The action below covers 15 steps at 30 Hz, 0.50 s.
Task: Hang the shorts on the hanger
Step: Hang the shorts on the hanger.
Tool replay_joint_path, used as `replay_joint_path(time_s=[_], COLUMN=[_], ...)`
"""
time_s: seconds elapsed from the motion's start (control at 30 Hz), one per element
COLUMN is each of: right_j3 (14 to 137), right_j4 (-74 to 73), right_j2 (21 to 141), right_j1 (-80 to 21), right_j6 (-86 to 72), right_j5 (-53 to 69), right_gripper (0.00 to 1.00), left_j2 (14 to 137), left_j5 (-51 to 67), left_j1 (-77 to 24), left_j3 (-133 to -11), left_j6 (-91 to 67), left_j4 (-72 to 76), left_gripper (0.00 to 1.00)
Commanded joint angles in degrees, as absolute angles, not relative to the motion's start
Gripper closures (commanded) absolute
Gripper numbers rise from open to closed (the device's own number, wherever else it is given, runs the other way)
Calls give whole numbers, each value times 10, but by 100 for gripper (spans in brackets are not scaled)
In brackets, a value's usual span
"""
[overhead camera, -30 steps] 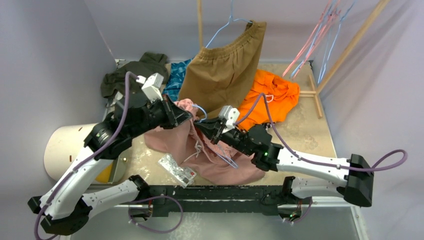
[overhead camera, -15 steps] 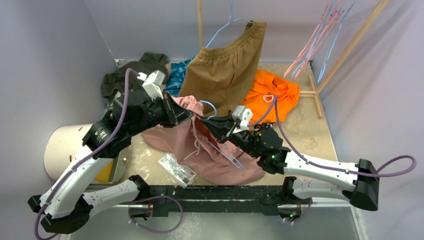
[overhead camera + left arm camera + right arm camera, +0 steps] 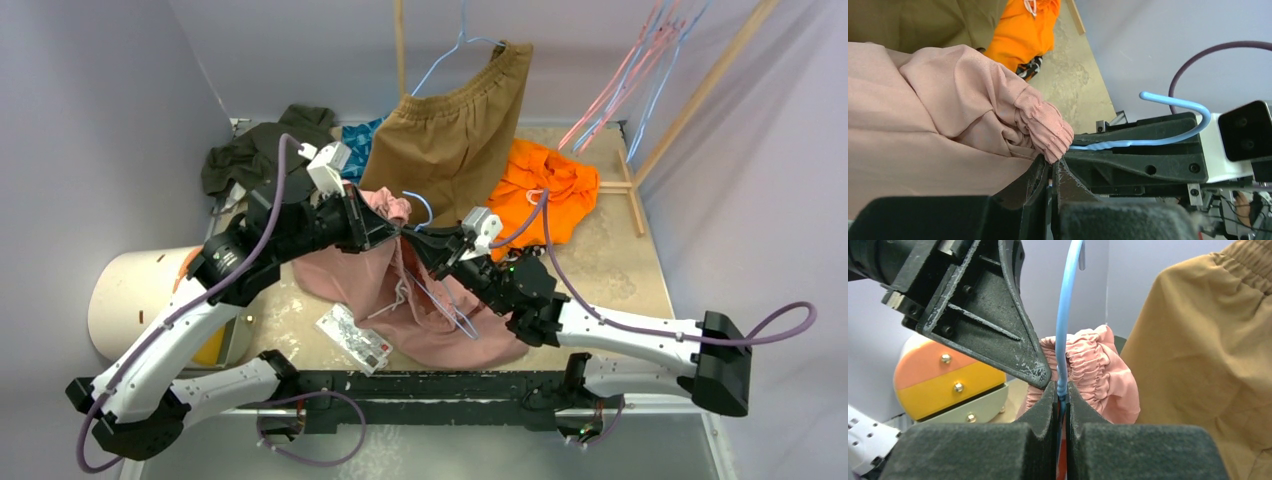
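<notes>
Pinches the gathered waistband of the shorts point(image 3: 360, 280) tight in the left pincer point(image 3: 392, 229), lifted above mid-worktop point(image 3: 610, 265), with the rest draped down onto it. Clamps the hanger point(image 3: 1068, 315) by its twisted neck in the right pincer point(image 3: 413, 239), just beside that waistband.

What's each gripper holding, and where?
Left gripper pinches the pink shorts at the waistband; right gripper clamps the blue hanger just below its hook.
</notes>
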State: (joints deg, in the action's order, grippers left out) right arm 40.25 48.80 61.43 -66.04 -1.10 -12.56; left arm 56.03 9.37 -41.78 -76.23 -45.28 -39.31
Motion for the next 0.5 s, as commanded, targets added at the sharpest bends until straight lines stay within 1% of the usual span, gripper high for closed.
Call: replay_joint_path(time_s=[0.0, 0.23, 0.27, 0.3, 0.4, 0.47], right_j3=[432, 419, 418, 416, 405, 395], right_j4=[595, 683, 687, 694, 715, 734], right_j2=[633, 647, 647, 647, 640, 635], right_j1=[-662, -660, -660, -659, -659, -657], right_j6=[-12, -22, -27, -32, -49, -55], right_j5=[-138, -151, -149, -149, -149, -153], right_gripper=[100, 100, 100, 100, 100, 100], left_j2=[570, 573, 572, 570, 562, 554], left_j5=[148, 122, 111, 97, 70, 59], left_j1=[-437, -447, -447, -447, -447, -447], left_j3=[-759, -758, -759, -760, -761, -761], left_j6=[-472, -447, -444, -442, -436, -433], left_j4=[-316, -333, -342, -351, -369, -378], left_gripper=[100, 100, 98, 91, 73, 65])
